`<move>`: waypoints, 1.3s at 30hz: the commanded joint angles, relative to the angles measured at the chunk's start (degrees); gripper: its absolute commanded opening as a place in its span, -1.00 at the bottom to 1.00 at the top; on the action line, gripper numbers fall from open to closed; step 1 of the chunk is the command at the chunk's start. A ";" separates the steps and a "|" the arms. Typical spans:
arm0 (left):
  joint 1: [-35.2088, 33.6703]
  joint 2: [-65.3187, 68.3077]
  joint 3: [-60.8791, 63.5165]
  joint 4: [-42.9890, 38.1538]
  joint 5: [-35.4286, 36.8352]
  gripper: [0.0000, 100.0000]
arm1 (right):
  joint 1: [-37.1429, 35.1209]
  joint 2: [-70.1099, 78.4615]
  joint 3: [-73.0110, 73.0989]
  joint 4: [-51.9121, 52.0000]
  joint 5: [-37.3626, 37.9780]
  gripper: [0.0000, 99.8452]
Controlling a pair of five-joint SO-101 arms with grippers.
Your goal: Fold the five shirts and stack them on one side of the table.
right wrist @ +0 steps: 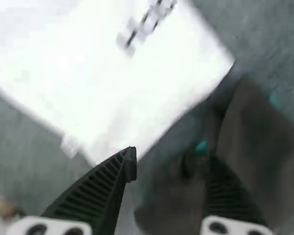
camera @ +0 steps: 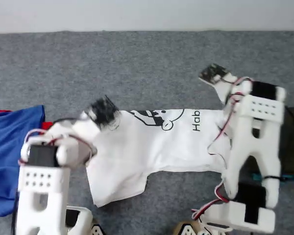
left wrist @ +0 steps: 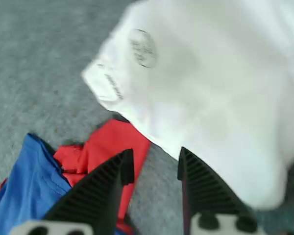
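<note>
Near edge first: white shirt [camera: 157,147] has one sleeve sticking out toward the near side. The rest lies flat across the middle of the table [camera: 137,63], black print up, neck end with its label toward the left, hem end toward the right. Blue shirt [camera: 10,147] is bunched at the table's left edge, near the white one. Red shirt [left wrist: 108,147] pokes out from under the blue and reaches the white shirt's edge. Dark shirt [camera: 293,142] is at the right edge, partly under the right arm [camera: 255,147] and close against the white hem, with a teal shirt peeking out from under it. Left gripper [left wrist: 154,169] has its fingers apart with nothing between them. It sits over the red shirt's edge and the grey surface, right by the white shirt's neck corner; can't tell if it touches cloth. Right gripper [right wrist: 169,171] has its fingers apart and is empty. In the wrist view it sits above the line where the white hem meets the dark shirt. In the high view it sits over the white shirt's hem end. Farther back is more grey table, then a pale wall [camera: 137,14] strip.
</note>
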 commanded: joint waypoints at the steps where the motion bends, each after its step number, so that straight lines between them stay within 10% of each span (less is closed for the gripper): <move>1: -0.79 9.23 -2.51 -10.20 6.95 -0.90 | -4.70 2.59 -3.08 -7.87 -9.67 -1.00; 10: -0.26 32.70 -17.19 -13.71 15.74 -0.97 | -8.04 14.81 -6.24 -18.42 -24.62 -0.98; 26: 1.93 69.01 -36.97 -11.25 15.91 -0.97 | -5.85 41.45 -25.85 -13.93 -25.05 -0.98; 39: -4.04 69.36 -45.05 0.26 15.82 -0.97 | -0.84 52.00 -45.27 0.40 -24.70 -0.98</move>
